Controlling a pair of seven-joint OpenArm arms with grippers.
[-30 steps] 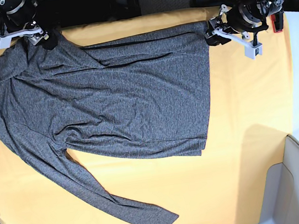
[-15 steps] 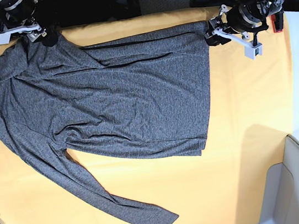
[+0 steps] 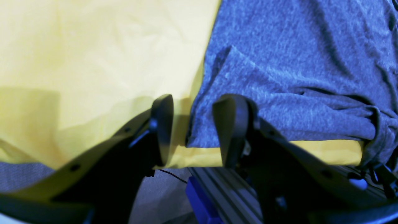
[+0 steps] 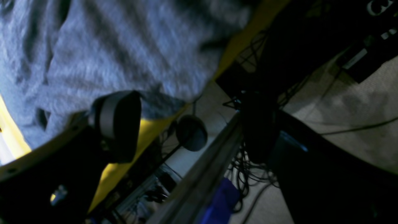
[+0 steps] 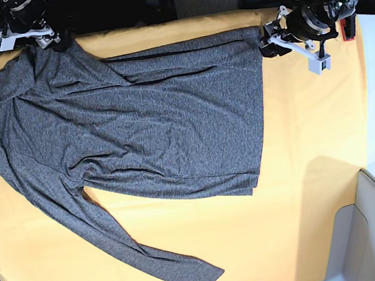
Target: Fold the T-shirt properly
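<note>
Right claw [image 3: 192, 130] agape, yellow cloth [image 5: 312, 130], cables [image 4: 248, 174] beyond

the view is blurred. the grey t-shirt [image 4: 118, 46] fills the upper left, its knit rumpled into soft ridges, and it lies on the yellow cloth [image 4: 149, 127] that covers the surface. a strip of that cloth shows along the shirt's lower edge and at the far left. one dark padded finger [image 4: 116, 124] of the right pincer [image 4: 186, 124] stands in front of the shirt's edge; the other side is lost in shadow, with a wide gap between and nothing in it. past the surface's edge are a metal rail [image 4: 199, 177], tangled black cables [image 4: 245, 174], a blue part [image 4: 220, 199] and pale carpet floor [image 4: 351, 118].
</note>
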